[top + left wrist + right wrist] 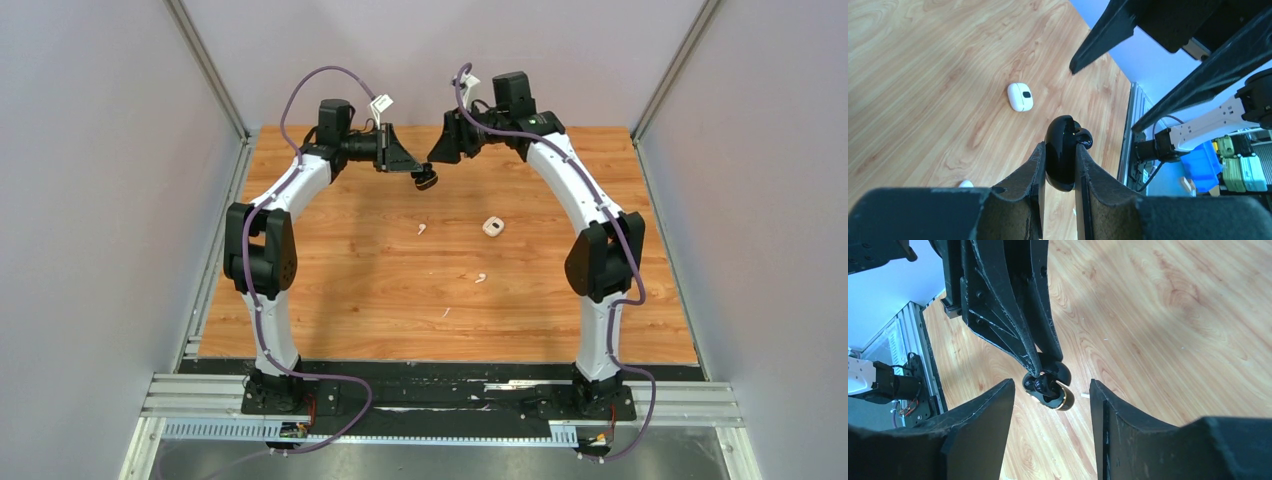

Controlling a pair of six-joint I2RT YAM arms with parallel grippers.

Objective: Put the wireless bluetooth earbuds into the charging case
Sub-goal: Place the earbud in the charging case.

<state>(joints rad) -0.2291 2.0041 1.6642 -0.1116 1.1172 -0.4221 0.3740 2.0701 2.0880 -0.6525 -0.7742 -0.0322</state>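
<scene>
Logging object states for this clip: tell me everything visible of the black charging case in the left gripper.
The black charging case is rounded, glossy plastic, with a gold-coloured rim in the right wrist view. The left gripper pinches it between its jaws, above the table. A black lump sits at its top; whether an earbud, unclear.

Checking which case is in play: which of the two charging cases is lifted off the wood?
The black case, pinched in the left tool; the white case lies loose on the table.
</scene>
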